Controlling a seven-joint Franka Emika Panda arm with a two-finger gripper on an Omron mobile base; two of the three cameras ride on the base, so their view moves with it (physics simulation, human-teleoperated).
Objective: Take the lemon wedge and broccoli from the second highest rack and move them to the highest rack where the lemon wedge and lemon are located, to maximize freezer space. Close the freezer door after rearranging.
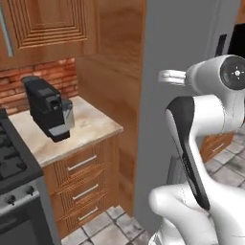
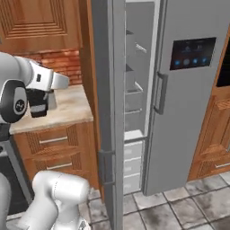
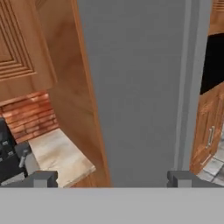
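The freezer door (image 2: 111,90) stands open, edge-on in the right base view, and its flat grey face (image 3: 140,87) lies close ahead in the hand view. Behind the door's edge I see a narrow strip of the freezer racks (image 2: 134,87). What lies on them is hidden, so the lemon wedges, broccoli and lemon are out of sight. My gripper (image 3: 111,179) is open, its two fingertips (image 3: 41,178) far apart with nothing between them, facing the door's outer face. The hand (image 2: 56,81) is raised to the left of the door, over the counter.
A black coffee machine (image 1: 48,107) sits on the stone counter (image 1: 91,127) beside the stove (image 1: 12,162), with wooden drawers (image 1: 83,191) beneath. The fridge's shut right door (image 2: 188,112) carries a display panel (image 2: 193,54) and a handle (image 2: 160,92). Tiled floor lies below.
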